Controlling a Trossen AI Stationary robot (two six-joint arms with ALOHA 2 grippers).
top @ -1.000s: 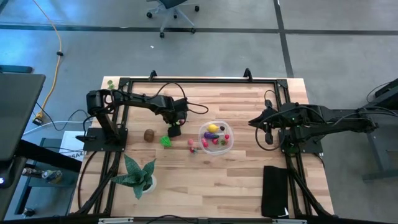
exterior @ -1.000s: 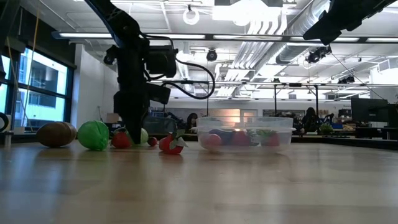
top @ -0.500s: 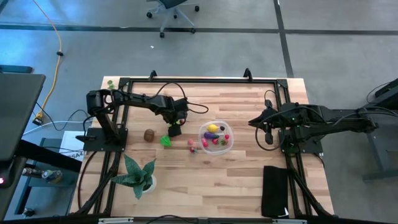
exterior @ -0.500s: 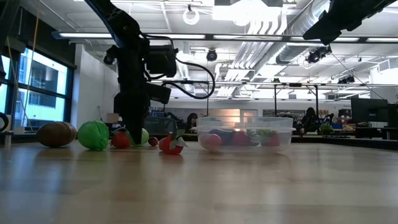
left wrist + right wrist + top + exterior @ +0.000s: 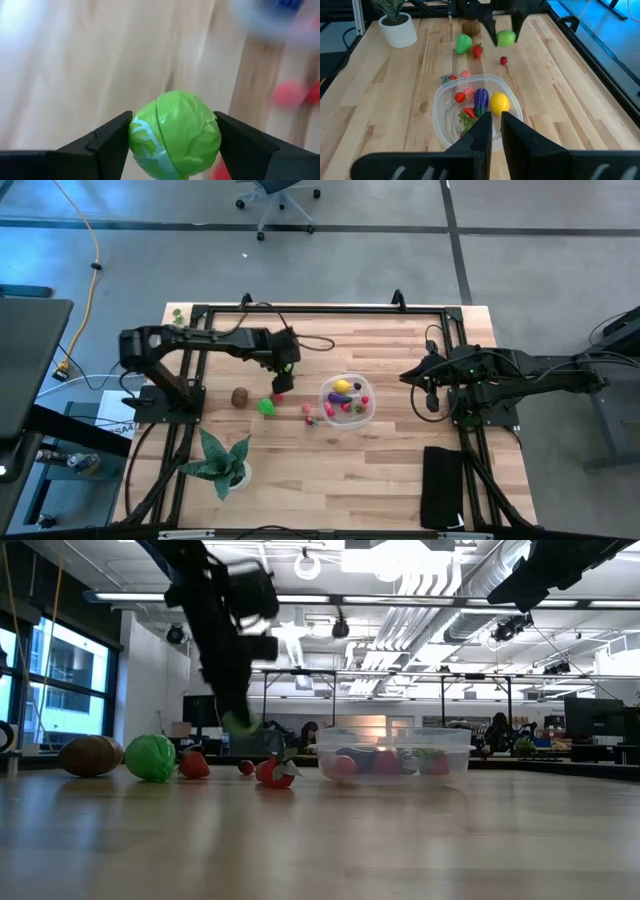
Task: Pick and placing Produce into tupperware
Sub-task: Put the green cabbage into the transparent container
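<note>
My left gripper is shut on a round bright green toy vegetable, which hangs above the table left of the tupperware; the low view shows the vegetable in the air. The clear tupperware holds yellow, purple, red and pink pieces. More produce rests on the wood: a brown piece, a green one, and small red and pink ones. My right gripper hovers shut to the right of the tupperware, touching nothing. My left gripper pinches the green toy vegetable between its two fingers, one finger on each side of the ball's widest part. The fingers come from above, slanting down. The vegetable is lifted clear of the table.
A spiky potted plant stands near the table's near left corner. A black pad lies at the near right. Bare wood lies in front of the tupperware. Black frame rails edge the table.
My left gripper has risen from the table and tipped, carrying the green toy vegetable up with it; the vegetable sat on the wood among the other produce and now hangs clear above it. The right arm has kept still.
</note>
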